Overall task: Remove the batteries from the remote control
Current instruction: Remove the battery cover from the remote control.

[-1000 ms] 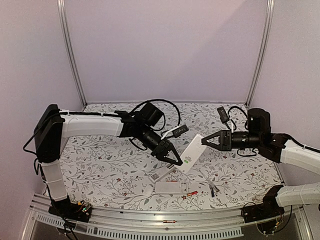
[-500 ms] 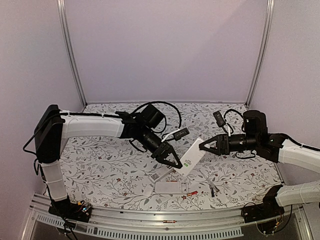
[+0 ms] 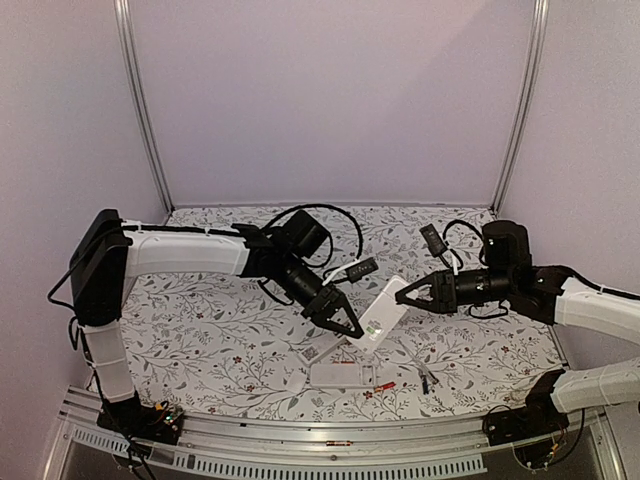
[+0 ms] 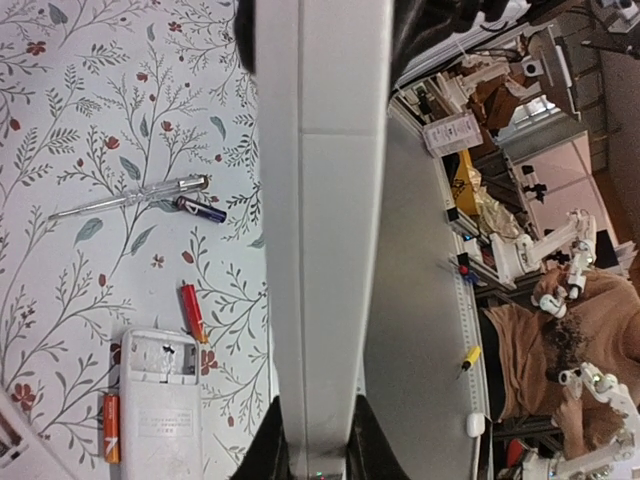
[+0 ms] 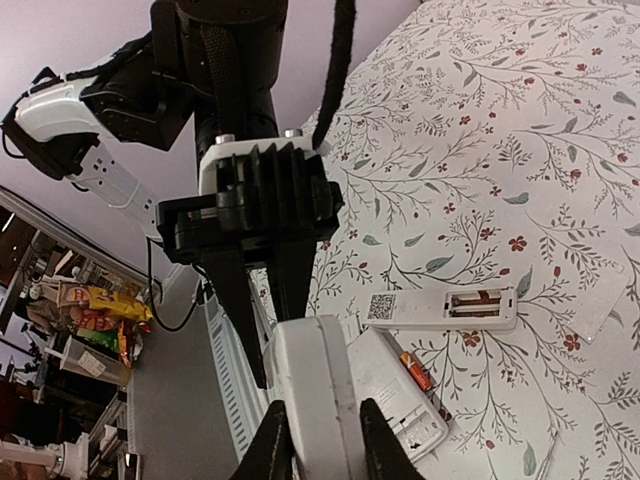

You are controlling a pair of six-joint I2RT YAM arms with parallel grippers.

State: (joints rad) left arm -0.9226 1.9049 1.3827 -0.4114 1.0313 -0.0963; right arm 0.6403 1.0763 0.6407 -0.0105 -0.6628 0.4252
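Note:
A white remote control (image 3: pixel 380 310) hangs tilted above the table, gripped at both ends. My left gripper (image 3: pixel 345 323) is shut on its lower end, the long body (image 4: pixel 320 200) running up between those jaws (image 4: pixel 317 425). My right gripper (image 3: pixel 402 294) is shut on the upper end (image 5: pixel 315 385), one finger against each side (image 5: pixel 322 425). On the cloth lie loose batteries: a red one (image 4: pixel 192 312) and a dark one (image 4: pixel 200 208). An orange battery (image 4: pixel 110 440) lies against a second white remote (image 4: pixel 158 400).
A slim white remote (image 5: pixel 445 308) lies back-up with its compartment open and cells (image 5: pixel 478 298) inside. A thin clear pen-like stick (image 4: pixel 125 198) lies by the dark battery. The metal rail (image 3: pixel 330 440) runs along the table's near edge.
My right gripper has moved left and closed on the upper end of the held remote. The left gripper and remote dipped slightly lower.

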